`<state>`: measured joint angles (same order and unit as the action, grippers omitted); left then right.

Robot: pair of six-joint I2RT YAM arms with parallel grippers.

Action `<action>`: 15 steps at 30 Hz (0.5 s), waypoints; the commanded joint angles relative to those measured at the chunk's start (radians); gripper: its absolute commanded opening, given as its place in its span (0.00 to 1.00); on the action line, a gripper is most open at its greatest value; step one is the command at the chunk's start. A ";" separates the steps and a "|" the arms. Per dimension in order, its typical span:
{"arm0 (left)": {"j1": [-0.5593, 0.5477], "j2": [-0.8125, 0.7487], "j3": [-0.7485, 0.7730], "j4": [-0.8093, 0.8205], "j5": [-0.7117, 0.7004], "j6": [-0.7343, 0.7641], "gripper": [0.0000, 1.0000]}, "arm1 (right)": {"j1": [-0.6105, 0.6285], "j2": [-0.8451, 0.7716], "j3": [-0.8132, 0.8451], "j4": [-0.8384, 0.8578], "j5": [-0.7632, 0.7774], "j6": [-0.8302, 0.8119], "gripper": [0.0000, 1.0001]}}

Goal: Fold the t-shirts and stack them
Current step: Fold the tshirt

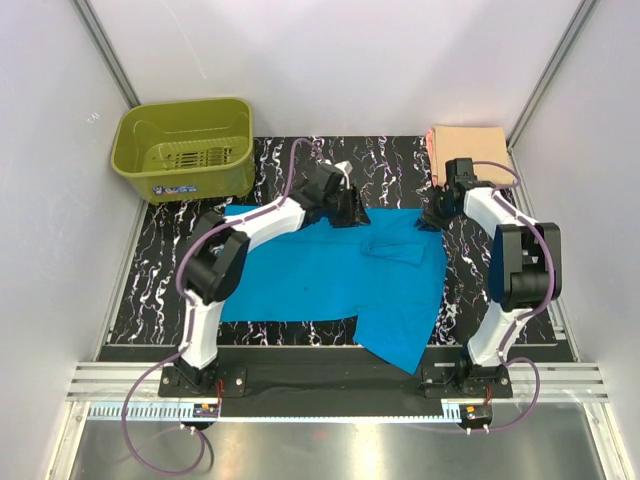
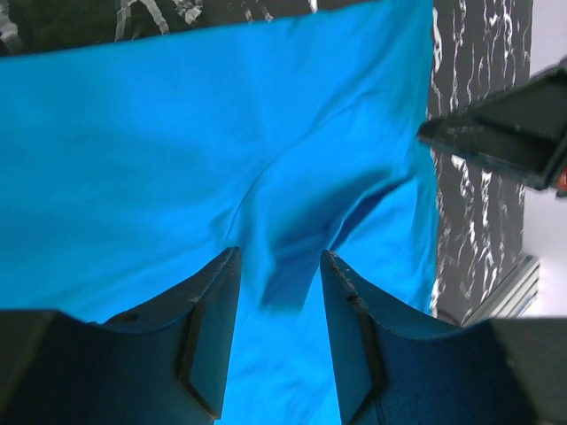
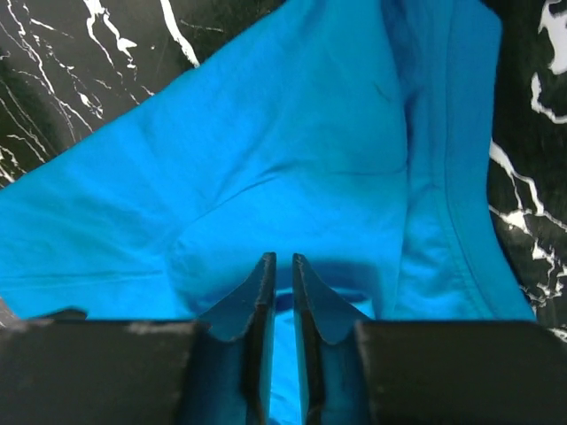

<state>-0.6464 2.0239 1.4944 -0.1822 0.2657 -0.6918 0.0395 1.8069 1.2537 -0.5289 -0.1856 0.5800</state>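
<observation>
The blue t-shirt [image 1: 320,275] lies spread on the black marbled mat [image 1: 160,290], 1 corner drooping over the near edge. At its far edge, the left gripper [image 2: 279,257] stands half apart, its 2 fingers [image 2: 213,301] hovering empty above the cloth. At the shirt's right side, the right gripper [image 3: 283,258] is narrowed to a slit, empty just above the blue. Far left, the green basket [image 1: 200,175] shows just its slotted floor. Far right, the peach t-shirt [image 1: 468,140] lies folded.
</observation>
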 commanded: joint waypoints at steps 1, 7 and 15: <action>-0.015 0.056 0.127 0.006 0.030 -0.048 0.47 | -0.012 0.006 0.056 -0.072 -0.021 -0.072 0.30; -0.056 -0.040 0.081 -0.083 -0.031 0.209 0.59 | -0.026 -0.118 -0.080 -0.065 -0.060 -0.092 0.50; -0.128 -0.013 0.115 -0.246 -0.082 0.373 0.58 | -0.033 -0.153 -0.163 0.006 -0.109 -0.143 0.50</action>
<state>-0.7532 2.0190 1.5730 -0.3668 0.2199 -0.4160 0.0116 1.6672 1.0962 -0.5659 -0.2539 0.4831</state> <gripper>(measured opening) 0.595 0.510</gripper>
